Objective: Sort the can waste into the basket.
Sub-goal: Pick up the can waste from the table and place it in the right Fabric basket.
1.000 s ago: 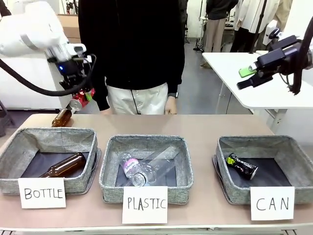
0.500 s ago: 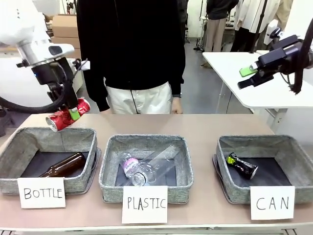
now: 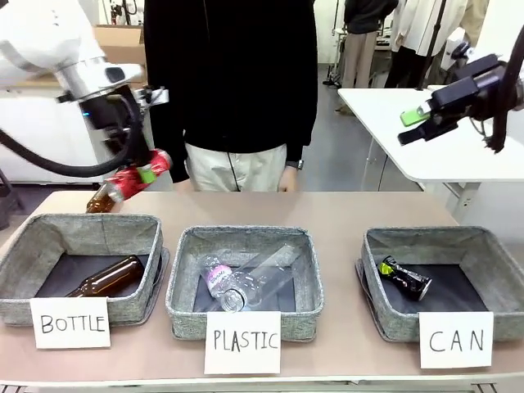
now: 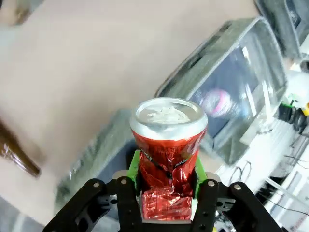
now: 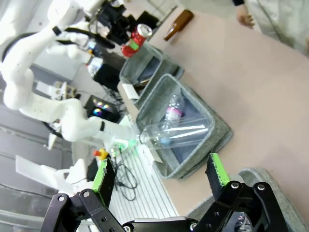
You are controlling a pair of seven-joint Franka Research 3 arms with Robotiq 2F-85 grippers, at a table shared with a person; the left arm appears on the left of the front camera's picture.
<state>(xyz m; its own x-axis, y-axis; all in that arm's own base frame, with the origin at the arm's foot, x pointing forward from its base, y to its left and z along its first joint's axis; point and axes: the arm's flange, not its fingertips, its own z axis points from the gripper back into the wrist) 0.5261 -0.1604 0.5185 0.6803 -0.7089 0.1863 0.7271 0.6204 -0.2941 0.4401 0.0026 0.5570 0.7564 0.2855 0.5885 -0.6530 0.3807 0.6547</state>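
A: Where is the shiny red crushed metal can (image 3: 137,174)?

B: Clamped in the left gripper (image 3: 139,173), above the far-left tabletop (image 3: 336,209), long axis tilted.

A: And the grey fabric basket carded "CAN" (image 3: 479,246)?

B: Far across to that gripper's right, past two baskets. The right gripper (image 3: 415,124) hangs nearer, spread and empty.

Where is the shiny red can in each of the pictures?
Front view: upper left, red can clamped in the left gripper, above the table's far left.
Left wrist view: centre, red can between the green pads, silver end facing us.
Right wrist view: top, small, red can beside the far basket.
Shared landmark: the plastics basket.
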